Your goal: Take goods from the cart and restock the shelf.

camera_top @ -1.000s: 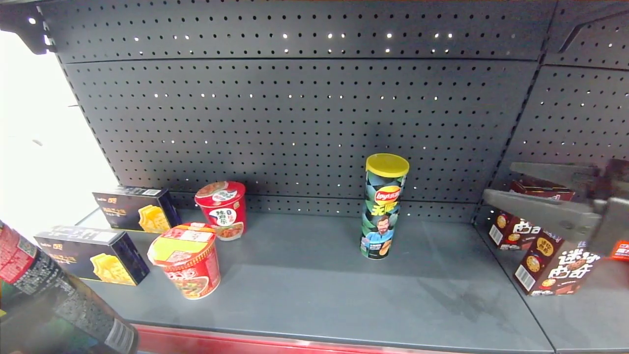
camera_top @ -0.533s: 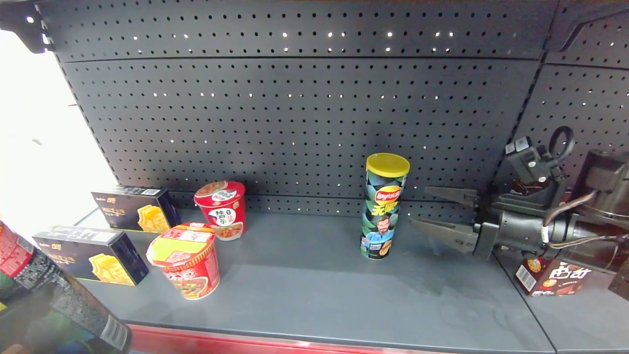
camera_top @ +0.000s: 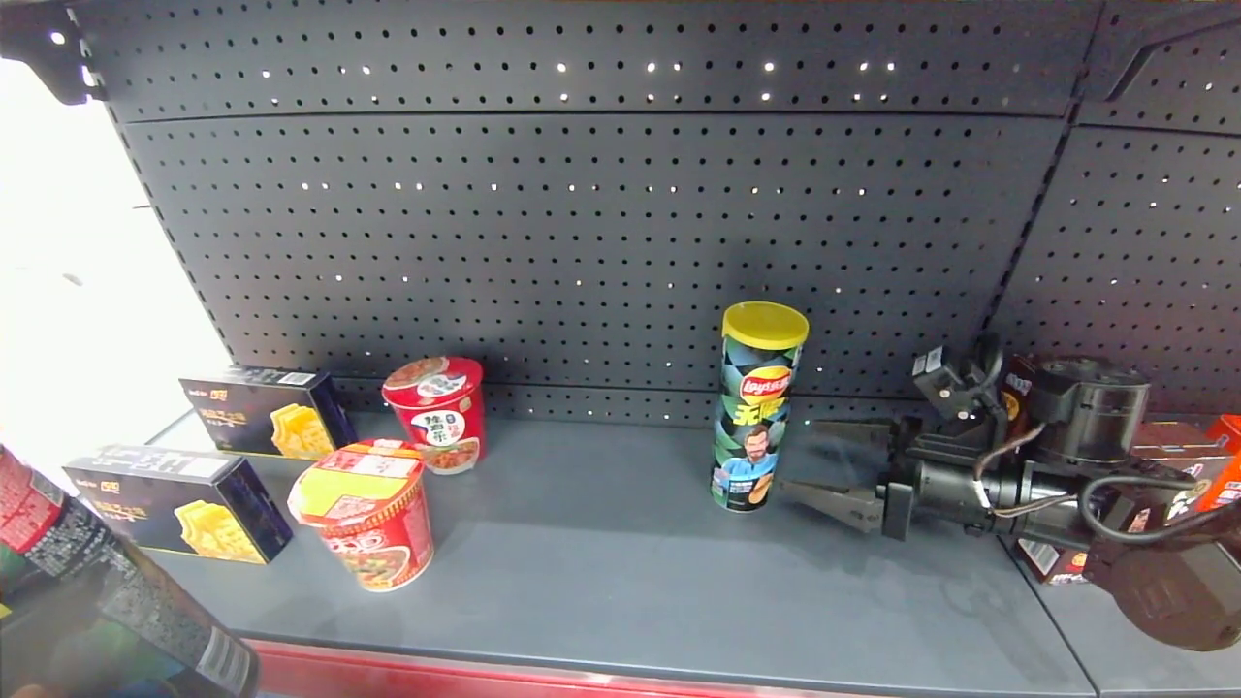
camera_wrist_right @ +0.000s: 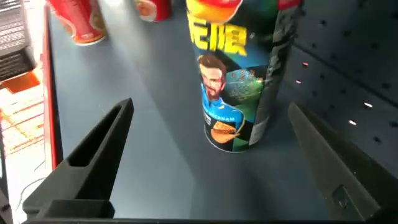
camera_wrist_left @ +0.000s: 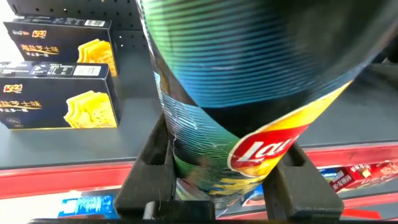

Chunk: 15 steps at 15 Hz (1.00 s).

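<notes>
Yellow-lidded can (camera_top: 762,388), portrait label (camera_top: 748,463), right pincer (camera_top: 798,458) agape

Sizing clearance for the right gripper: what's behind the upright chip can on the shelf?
Behind the chip can stands the perforated back panel, with a strip of bare shelf between. No goods show there. The patch directly behind its body is hidden by the can itself.

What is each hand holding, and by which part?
The left hand grips a chip can by the sides of its body; the right hand is open, holding nothing.
</notes>
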Tool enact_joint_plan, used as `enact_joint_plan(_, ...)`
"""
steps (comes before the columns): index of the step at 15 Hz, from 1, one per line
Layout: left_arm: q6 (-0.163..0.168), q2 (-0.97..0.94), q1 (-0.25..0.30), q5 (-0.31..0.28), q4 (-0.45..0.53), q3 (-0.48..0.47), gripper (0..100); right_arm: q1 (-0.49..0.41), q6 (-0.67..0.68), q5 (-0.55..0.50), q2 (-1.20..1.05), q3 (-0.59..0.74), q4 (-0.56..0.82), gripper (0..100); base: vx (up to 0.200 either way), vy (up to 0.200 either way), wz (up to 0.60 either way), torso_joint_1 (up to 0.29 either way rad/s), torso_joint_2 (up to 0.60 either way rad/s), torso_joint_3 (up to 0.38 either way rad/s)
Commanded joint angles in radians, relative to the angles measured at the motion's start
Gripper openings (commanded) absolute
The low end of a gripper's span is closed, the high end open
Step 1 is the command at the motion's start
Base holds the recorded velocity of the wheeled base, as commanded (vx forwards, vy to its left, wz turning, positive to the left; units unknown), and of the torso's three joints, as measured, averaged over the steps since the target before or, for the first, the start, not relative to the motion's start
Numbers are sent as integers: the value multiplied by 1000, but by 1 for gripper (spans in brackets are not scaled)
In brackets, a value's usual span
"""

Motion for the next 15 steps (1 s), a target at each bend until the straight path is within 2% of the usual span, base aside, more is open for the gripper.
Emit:
enact_joint_plan(1, 0, -1, 1, -1, 0, 4, 0, -10, -1, 7, 62, -7, -12, 100, 0, 0, 0, 0, 0, 0)
enact_joint_plan(15, 0, -2, -1, -4, -2, 44, 0, -20, -9, 12, 227, -200, -9, 100, 0, 0, 0, 0, 0, 0)
